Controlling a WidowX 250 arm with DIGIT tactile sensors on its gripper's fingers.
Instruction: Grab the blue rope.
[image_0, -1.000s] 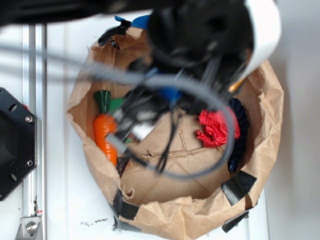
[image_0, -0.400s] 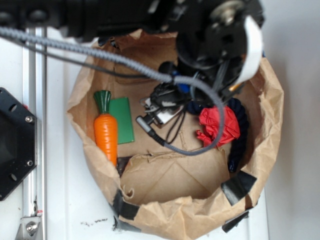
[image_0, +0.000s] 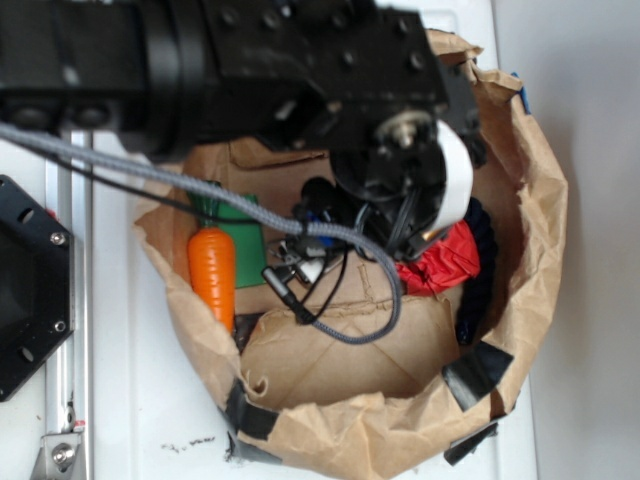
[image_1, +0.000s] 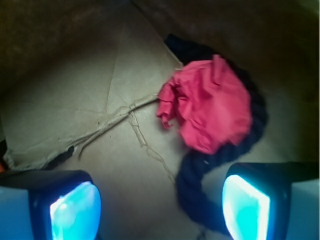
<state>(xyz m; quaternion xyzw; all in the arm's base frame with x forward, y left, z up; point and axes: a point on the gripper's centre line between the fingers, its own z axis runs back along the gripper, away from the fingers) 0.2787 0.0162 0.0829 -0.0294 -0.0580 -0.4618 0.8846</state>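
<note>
The blue rope (image_1: 200, 190) is a thick, dark navy twisted cord. It curves round the far side of a crumpled red cloth (image_1: 210, 110) and comes forward to lie between my pads, close to the right one (image_1: 245, 207). My gripper (image_1: 160, 210) is open, its pads wide apart with nothing held. From outside, the rope (image_0: 483, 265) runs along the bag's right inner wall beside the red cloth (image_0: 445, 262). My arm (image_0: 400, 150) hangs over the bag and hides the fingers.
Everything lies inside a brown paper bag (image_0: 530, 200) with upright crumpled walls. An orange toy carrot (image_0: 212, 275) and a green block (image_0: 240, 225) sit at its left. A grey braided cable (image_0: 200, 185) loops across. A black mount (image_0: 25, 290) stands left of the bag.
My arm has swung from the bag's upper right toward its middle and lower into it, now covering the top of the bag and part of the green block.
</note>
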